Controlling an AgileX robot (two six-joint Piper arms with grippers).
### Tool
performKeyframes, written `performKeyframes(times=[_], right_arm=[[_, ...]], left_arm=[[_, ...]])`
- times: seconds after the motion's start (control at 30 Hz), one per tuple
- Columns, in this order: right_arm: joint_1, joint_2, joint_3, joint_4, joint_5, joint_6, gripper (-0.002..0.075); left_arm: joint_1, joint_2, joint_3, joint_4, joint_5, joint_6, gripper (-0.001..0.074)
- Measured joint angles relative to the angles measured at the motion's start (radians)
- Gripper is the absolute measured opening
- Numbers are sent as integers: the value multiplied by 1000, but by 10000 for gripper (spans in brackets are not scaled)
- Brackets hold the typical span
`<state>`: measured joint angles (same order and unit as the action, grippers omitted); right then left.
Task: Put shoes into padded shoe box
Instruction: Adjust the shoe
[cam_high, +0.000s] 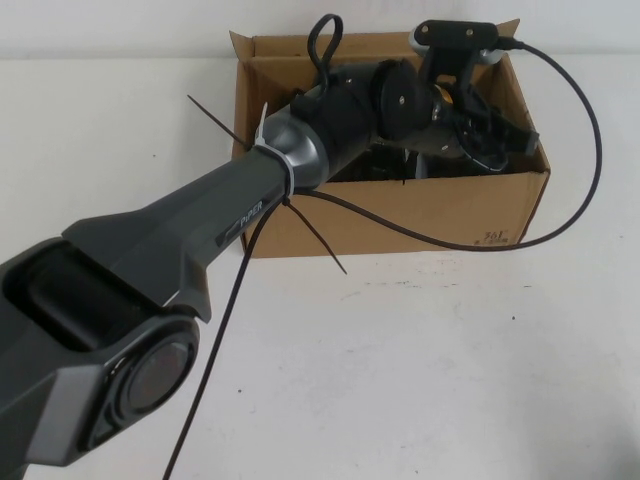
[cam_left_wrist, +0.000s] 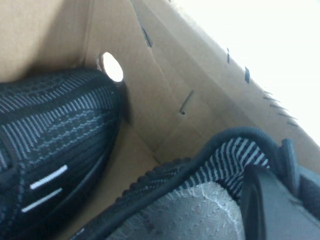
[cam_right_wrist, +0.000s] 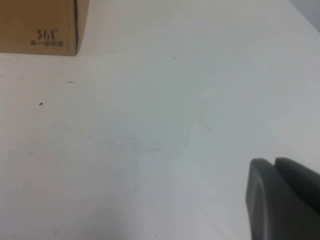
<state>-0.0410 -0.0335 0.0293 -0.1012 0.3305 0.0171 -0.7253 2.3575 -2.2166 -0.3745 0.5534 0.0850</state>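
The brown cardboard shoe box (cam_high: 400, 215) stands at the back of the table. My left arm reaches into it, and my left gripper (cam_high: 468, 125) is at about the height of its rim, near the box's right end. In the left wrist view one black knit shoe (cam_left_wrist: 55, 135) with white dashes lies against the box wall (cam_left_wrist: 165, 100). My left gripper (cam_left_wrist: 260, 175) is shut on the striped collar of the second shoe (cam_left_wrist: 200, 210), whose grey insole shows. My right gripper (cam_right_wrist: 274, 162) hovers shut and empty over the bare table, to the right of the box (cam_right_wrist: 37, 25).
The white table (cam_high: 450, 380) spreads in front of the box. Black cables (cam_high: 590, 150) loop over the box's right end and front wall. The box's flaps stand up at the back.
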Motion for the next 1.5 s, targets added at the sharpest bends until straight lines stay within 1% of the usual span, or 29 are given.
performKeyframes(times=[0.5,0.6,0.63,0.7,0.87,0.9,0.93,1.0,1.07,1.13,1.23,1.37,1.5], right_arm=[[0,0,0,0,0,0,-7],[0,0,0,0,0,0,-6],[0,0,0,0,0,0,-7],[0,0,0,0,0,0,-7],[0,0,0,0,0,0,-7],[0,0,0,0,0,0,-7],[0,0,0,0,0,0,-7],[0,0,0,0,0,0,-7],[0,0,0,0,0,0,-7],[0,0,0,0,0,0,-7],[0,0,0,0,0,0,-7],[0,0,0,0,0,0,-7],[0,0,0,0,0,0,-7]], left_arm=[[-2,-38,0,90,34,2,22],[-2,-38,0,83,34,2,41],[-2,-38,0,78,34,2,63],[-2,-38,0,63,30,2,133],[0,-38,0,49,69,-9,436],[2,-38,0,49,79,-13,482],[2,-39,0,51,93,-13,511],[2,-53,0,65,125,-13,540],[2,-75,0,103,165,-13,545],[2,-101,0,150,206,-18,532],[6,-129,0,245,276,-68,470],[32,-127,0,360,353,-219,385],[58,-99,0,390,359,-287,363]])
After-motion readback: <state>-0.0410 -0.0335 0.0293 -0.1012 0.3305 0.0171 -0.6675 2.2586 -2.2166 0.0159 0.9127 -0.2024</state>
